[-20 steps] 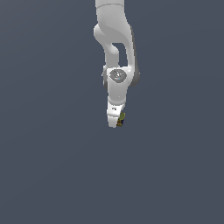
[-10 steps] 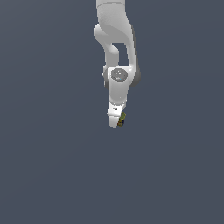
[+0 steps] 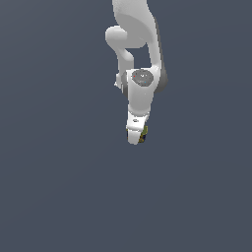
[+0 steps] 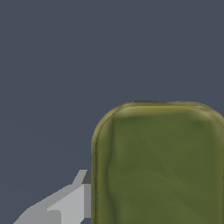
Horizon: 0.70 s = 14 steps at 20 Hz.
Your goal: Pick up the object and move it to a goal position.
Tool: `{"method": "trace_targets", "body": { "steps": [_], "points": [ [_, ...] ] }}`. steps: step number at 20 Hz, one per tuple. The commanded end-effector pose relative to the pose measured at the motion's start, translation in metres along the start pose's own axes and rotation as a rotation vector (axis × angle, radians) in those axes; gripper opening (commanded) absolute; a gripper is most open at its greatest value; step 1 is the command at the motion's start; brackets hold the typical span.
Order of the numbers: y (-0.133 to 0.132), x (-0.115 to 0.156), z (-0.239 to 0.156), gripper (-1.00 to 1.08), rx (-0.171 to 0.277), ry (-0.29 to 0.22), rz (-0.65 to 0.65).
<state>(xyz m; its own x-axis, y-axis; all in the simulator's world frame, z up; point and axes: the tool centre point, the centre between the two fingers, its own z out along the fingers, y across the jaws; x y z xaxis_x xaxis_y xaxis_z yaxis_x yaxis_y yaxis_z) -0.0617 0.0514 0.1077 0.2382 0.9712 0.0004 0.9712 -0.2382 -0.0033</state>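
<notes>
Already the end effector [image 3: 136, 138] pinches the can [image 3: 143, 135], which sits between its fingers at the tip, peeking out on the exterior view's right. Close up, one finger [image 4: 65, 203] presses the can's olive side [image 4: 159, 164]. No goal marker shows.

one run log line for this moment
phase: carry | claw: shut on can | can: olive-green, at claw tip | one finger against can side

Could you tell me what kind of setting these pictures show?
Most likely a bare simulated workspace: a flat, featureless grey-blue ground, a smoothly rendered white arm, and only the small olive-green can at the gripper.
</notes>
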Motion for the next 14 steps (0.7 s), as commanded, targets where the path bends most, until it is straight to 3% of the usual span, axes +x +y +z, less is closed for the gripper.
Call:
{"method": "trace_targets", "body": {
  "steps": [1, 14],
  "points": [
    [0.01, 0.012, -0.018, -1.0, -0.004, 0.002, 0.0],
    [0.06, 0.074, -0.109, -1.0, -0.003, 0.002, 0.0]
  ]
}}
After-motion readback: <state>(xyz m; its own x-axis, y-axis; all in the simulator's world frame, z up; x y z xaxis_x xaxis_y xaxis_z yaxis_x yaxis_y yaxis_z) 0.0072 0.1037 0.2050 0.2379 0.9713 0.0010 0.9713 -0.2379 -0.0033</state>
